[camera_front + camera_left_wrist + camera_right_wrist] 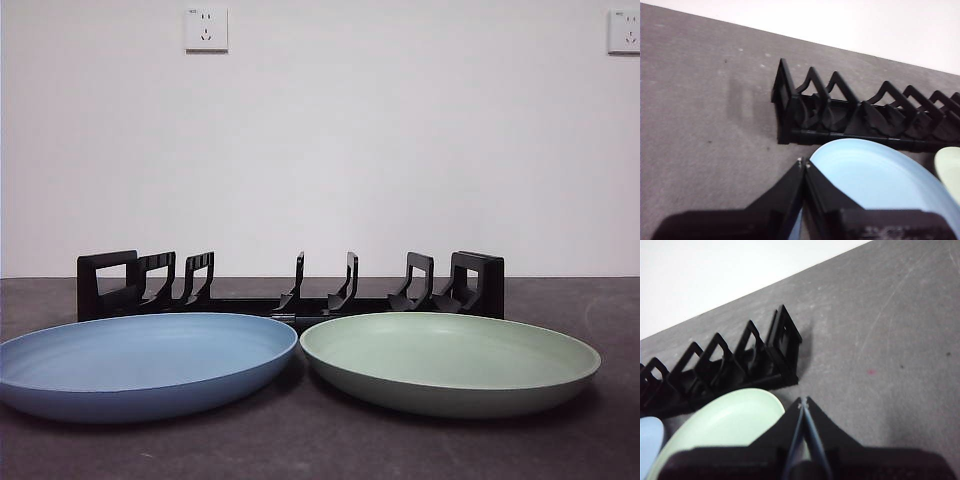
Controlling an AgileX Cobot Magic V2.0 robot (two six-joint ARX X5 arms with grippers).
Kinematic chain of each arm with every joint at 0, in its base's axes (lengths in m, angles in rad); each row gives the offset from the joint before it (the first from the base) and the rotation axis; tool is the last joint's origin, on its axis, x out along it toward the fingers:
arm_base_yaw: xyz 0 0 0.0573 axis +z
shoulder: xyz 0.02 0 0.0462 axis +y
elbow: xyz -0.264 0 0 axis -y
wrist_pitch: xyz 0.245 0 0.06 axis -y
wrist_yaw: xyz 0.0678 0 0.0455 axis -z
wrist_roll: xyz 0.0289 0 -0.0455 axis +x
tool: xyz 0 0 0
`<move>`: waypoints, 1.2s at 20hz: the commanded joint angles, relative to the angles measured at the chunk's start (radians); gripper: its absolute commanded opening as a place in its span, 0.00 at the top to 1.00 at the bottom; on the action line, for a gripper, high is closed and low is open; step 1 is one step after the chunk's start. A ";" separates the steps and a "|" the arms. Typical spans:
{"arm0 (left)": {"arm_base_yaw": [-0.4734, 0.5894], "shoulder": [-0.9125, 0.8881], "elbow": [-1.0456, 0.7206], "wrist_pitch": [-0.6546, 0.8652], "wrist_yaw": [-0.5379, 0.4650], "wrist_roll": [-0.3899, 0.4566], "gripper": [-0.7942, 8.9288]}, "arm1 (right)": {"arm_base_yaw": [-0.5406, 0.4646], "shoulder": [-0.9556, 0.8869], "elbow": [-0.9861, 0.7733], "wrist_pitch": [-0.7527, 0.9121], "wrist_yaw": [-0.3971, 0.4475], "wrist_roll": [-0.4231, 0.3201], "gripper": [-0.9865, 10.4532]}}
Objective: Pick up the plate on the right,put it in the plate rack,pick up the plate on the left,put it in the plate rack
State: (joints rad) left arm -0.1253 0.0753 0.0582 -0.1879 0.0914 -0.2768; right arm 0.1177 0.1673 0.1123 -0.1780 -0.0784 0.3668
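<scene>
Round pale-green plate [450,362] lies flat just beside right gripper [803,402] — jaws pinched together, empty — long black plastic rack [290,285] directly behind it.

My front camera sits low, level with the table [320,450], facing the wall close behind the plate rack [290,290]. My left wrist camera looks down over my left gripper [803,162] at the rack's one end; my right wrist camera, over my right gripper [803,401], sees the other.
</scene>
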 commanded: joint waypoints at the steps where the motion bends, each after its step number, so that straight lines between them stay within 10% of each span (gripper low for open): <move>1: 0.002 0.050 0.048 0.018 0.020 -0.010 0.92 | 0.001 0.085 0.055 0.013 0.001 0.010 0.92; 10: 0.002 0.346 0.256 0.030 0.032 -0.003 0.92 | 0.001 0.442 0.260 0.012 -0.077 -0.032 0.92; 24: -0.026 1.029 0.645 -0.061 0.434 0.098 0.90 | 0.003 1.102 0.587 -0.130 -0.306 -0.209 0.81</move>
State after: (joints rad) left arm -0.1478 1.1042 0.7036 -0.2497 0.5163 -0.2012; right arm 0.1184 1.2652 0.7006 -0.3069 -0.3820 0.1799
